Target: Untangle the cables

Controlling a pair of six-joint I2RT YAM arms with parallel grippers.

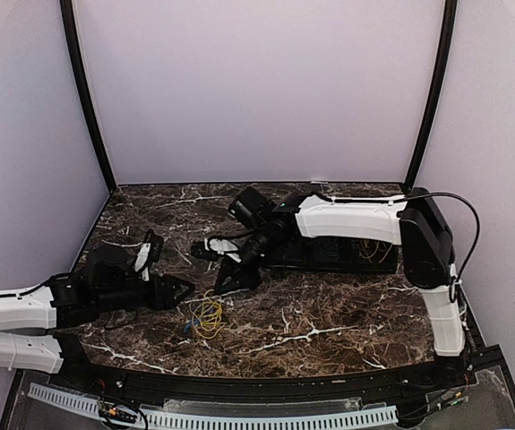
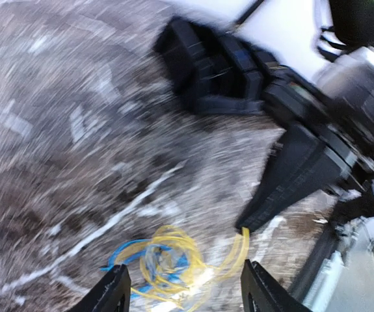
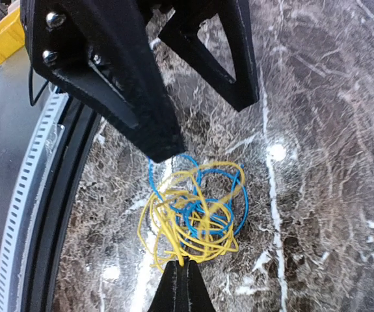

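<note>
Cables [image 3: 193, 218], a small knot of thin yellow and blue wire loops, hang from your right gripper above the dark marbled bench [image 1: 329, 313], directly between your two grippers.

Your right gripper [image 3: 180, 273] is closed tight, with its tips at the near rim of the knot, on a yellow strand. In the left wrist view that strand arcs up to meet the tips. You have it pinched. From this gripper the rest of the knot lies straight ahead of the tips, toward the other arm.

Your left gripper [image 1: 184, 290] stands wide open and holds nothing. The knot sits just ahead of and below it, roughly centred in the gap between its fingers. As far as its blurred wrist view shows, the knot touches neither finger.

The knot is roughly round, so it has no long axis of its own. The line that matters is the yellow strand, which runs from the right gripper's tips across toward the left gripper. The right arm is the nearer one, already in contact.

The next move probably needs the left gripper to come down and close on the blue loops as an anchor. You could then draw the right gripper back along that line, away from the left. If you pull without an anchor, I expect the whole knot will simply move after the strand.
</note>
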